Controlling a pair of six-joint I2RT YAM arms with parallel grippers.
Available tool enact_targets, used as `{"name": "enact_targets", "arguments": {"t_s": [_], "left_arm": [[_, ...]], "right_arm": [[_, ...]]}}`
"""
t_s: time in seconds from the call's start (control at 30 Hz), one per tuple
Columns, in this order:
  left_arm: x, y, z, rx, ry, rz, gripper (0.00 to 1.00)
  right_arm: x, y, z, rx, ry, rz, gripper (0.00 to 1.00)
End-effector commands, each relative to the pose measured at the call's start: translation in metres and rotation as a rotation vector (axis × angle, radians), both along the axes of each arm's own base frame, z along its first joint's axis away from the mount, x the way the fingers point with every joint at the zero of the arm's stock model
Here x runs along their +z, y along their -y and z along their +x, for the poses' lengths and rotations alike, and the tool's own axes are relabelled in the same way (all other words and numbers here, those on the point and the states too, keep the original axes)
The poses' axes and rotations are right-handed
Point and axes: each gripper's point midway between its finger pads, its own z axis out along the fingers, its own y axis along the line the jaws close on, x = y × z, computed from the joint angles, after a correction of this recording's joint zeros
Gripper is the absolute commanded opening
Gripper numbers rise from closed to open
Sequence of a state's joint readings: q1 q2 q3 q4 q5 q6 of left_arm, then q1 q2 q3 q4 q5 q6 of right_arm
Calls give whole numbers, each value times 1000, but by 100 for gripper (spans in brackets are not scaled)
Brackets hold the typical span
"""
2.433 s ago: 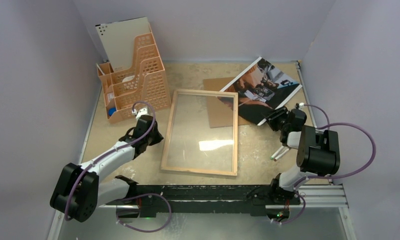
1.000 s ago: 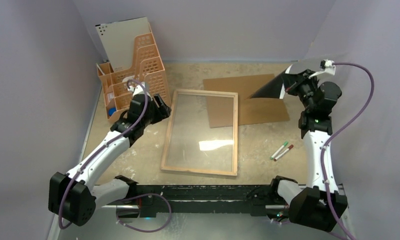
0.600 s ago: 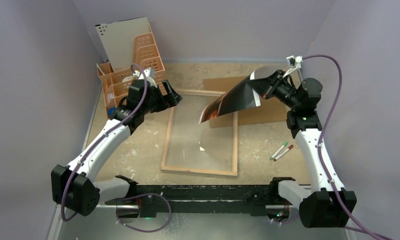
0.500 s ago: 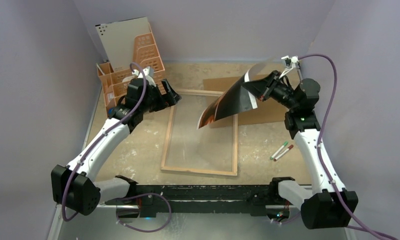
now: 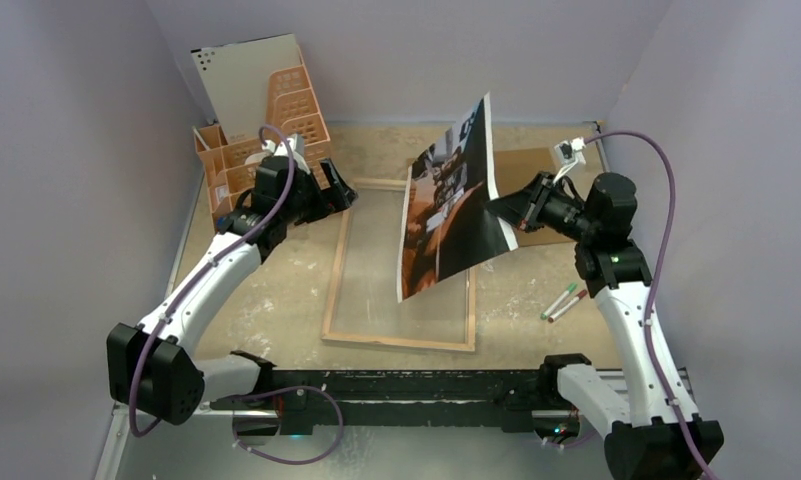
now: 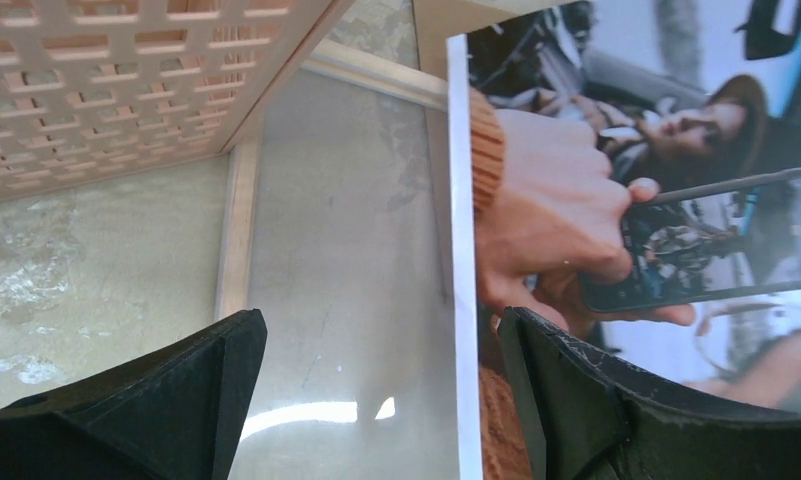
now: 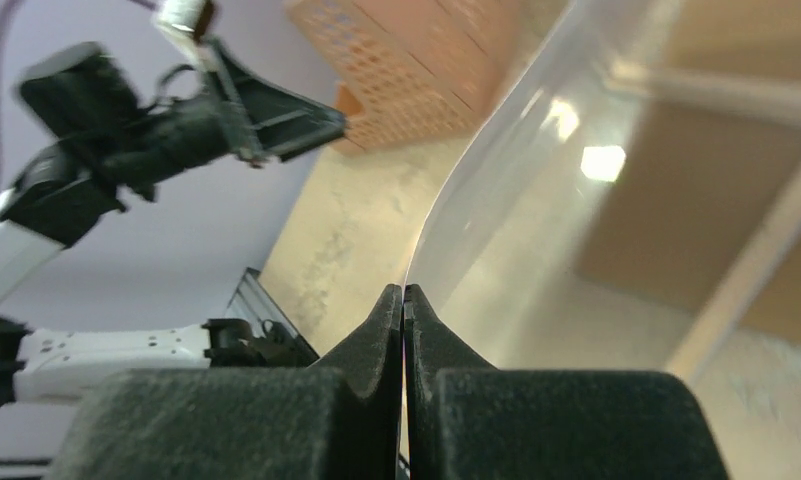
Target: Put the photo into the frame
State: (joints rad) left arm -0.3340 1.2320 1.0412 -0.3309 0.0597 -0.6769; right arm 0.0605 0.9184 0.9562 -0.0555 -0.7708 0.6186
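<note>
The photo hangs tilted in the air above the frame, printed side facing left. My right gripper is shut on its right edge; in the right wrist view the fingertips pinch the thin sheet, which curves away. The frame lies flat, wood rim up, with a clear pane. My left gripper hovers open over the frame's far left corner. In the left wrist view the photo's white border runs between the open fingers, not gripped, and the frame rim lies below.
An orange mesh desk organiser stands right behind the left gripper. A brown hardboard sheet lies at the back right. Two markers lie right of the frame. Purple walls close the table in.
The right gripper carried the photo from the back right to over the frame and tilted it. The left gripper opened wide and moved to the frame's far left corner.
</note>
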Motion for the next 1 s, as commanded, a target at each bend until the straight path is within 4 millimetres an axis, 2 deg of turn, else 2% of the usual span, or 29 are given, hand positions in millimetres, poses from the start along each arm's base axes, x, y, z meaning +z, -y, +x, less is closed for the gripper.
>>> {"name": "enact_targets", "arguments": {"t_s": [0.0,0.1,0.23,0.33,0.63,0.8,0.87,0.97], "left_arm": [[-3,8,4,-44,9,-25,92],[-2,14,5,-66,13,-45,92],[-3,20,8,-79,11,-74,91],[-2,27,10,-103,12,-105,91],[-8,52,14,-191,-11,-192,88],[4,63,16,-210,15,-217,87],[1,59,18,-188,8,-188,87],[-20,34,22,-74,-15,-81,87]], "right_arm": [[-71,27,-7,-160,-267,-160,0],[-99,45,-13,-264,-397,-240,0],[-119,66,-18,-369,-465,-319,0],[-128,72,-19,-390,-474,-356,0],[-105,66,-14,-342,-346,-349,0],[-71,71,-8,-354,-268,-382,0],[-54,75,-7,-372,-235,-396,0],[-31,78,-5,-393,-193,-401,0]]}}
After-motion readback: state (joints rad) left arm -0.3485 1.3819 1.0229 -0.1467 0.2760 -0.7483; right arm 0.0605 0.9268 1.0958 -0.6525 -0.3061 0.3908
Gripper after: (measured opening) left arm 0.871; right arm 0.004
